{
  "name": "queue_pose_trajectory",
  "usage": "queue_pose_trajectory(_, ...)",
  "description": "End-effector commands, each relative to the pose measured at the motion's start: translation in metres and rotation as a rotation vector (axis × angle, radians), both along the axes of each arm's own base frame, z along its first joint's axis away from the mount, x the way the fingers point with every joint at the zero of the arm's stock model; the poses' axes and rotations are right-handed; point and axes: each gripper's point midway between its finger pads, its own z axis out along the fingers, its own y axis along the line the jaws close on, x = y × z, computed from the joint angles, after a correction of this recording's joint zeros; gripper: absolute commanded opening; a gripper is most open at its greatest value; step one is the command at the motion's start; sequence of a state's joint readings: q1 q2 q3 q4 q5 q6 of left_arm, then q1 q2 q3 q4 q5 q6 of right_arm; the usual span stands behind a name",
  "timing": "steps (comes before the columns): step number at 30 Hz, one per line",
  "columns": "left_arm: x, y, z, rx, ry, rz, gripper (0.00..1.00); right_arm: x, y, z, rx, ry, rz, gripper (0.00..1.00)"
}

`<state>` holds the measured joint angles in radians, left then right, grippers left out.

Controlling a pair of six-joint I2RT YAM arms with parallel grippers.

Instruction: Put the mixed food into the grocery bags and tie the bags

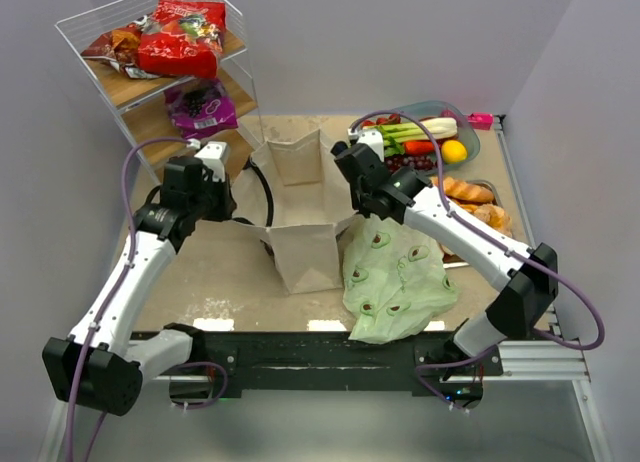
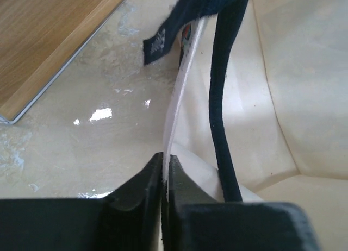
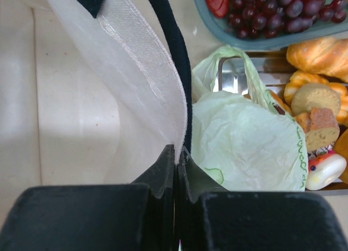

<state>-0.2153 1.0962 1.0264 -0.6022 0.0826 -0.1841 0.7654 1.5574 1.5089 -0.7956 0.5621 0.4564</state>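
Top external view is showing the beige tote (image 1: pixel 305 252) standing open in the middle of the tabletop (image 1: pixel 215 277), with both arms reaching to its rim from either side. The left gripper (image 2: pixel 166 167) is pinching the tote's pale left edge between its pressed-together fingers, with a black handle (image 2: pixel 218 99) hanging just beside them. The right gripper (image 3: pixel 176 156) is clamping tight on the opposite rim, where the second handle (image 3: pixel 173 44) is running down to the fingers.

The green avocado-print bag (image 1: pixel 395 282) is lying crumpled against the tote's right side, toward the near edge. Grapes (image 1: pixel 405 164), a lemon (image 1: pixel 454 151) and a leek (image 1: pixel 425 129) are sitting in a tray (image 1: pixel 472 122) at the far right corner, with croissants (image 1: pixel 468 190) just nearer. A red snack packet (image 1: pixel 182 37) and a purple snack packet (image 1: pixel 200 107) are resting on the wire shelf (image 1: pixel 140 122) at the far left corner.
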Motion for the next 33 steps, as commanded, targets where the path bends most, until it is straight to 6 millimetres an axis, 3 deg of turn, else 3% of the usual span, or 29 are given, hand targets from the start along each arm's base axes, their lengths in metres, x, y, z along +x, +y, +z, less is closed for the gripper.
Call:
queue_pose_trajectory(1,0.002,0.007,0.038,0.025,-0.135,-0.041,0.33,-0.01,-0.011,-0.009,0.003,0.039,0.008,0.0)
queue_pose_trajectory(3,0.004,0.008,0.057,0.024,-0.197,-0.035,0.5,-0.013,0.002,-0.007,0.067,0.044,0.06,0.1)
queue_pose_trajectory(4,0.004,0.011,0.077,0.025,-0.254,-0.017,0.62,-0.014,0.005,-0.002,0.092,0.04,0.076,0.17)
queue_pose_trajectory(5,0.005,0.013,0.09,0.025,-0.292,-0.007,0.68,-0.016,0.009,0.005,0.118,0.027,0.095,0.37)
queue_pose_trajectory(6,0.006,0.015,0.101,0.025,-0.321,0.004,0.78,-0.016,0.014,0.013,0.152,0.018,0.115,0.46)
queue_pose_trajectory(8,0.008,0.023,0.133,0.031,-0.402,0.048,0.83,-0.019,0.018,0.026,0.186,-0.002,0.14,0.67)
queue_pose_trajectory(9,0.01,0.028,0.15,0.038,-0.44,0.081,0.87,-0.019,0.02,0.034,0.208,-0.015,0.151,0.72)
queue_pose_trajectory(11,0.018,0.05,0.158,0.09,-0.446,0.198,0.9,-0.023,0.023,0.046,0.239,-0.029,0.176,0.82)
queue_pose_trajectory(12,0.02,0.059,0.174,0.097,-0.466,0.245,0.9,-0.024,0.024,0.051,0.251,-0.04,0.185,0.84)
queue_pose_trajectory(14,0.034,0.073,0.169,0.107,-0.417,0.296,0.9,-0.027,0.026,0.058,0.274,-0.05,0.205,0.88)
queue_pose_trajectory(18,0.053,0.068,0.182,0.088,-0.453,0.248,0.91,-0.032,0.026,0.071,0.305,-0.07,0.224,0.91)
queue_pose_trajectory(28,0.084,0.068,0.16,0.059,-0.428,0.17,0.93,-0.039,0.028,0.077,0.329,-0.072,0.261,0.97)
queue_pose_trajectory(33,0.096,0.071,0.145,0.058,-0.426,0.184,0.88,-0.04,0.032,0.079,0.344,-0.074,0.278,0.97)
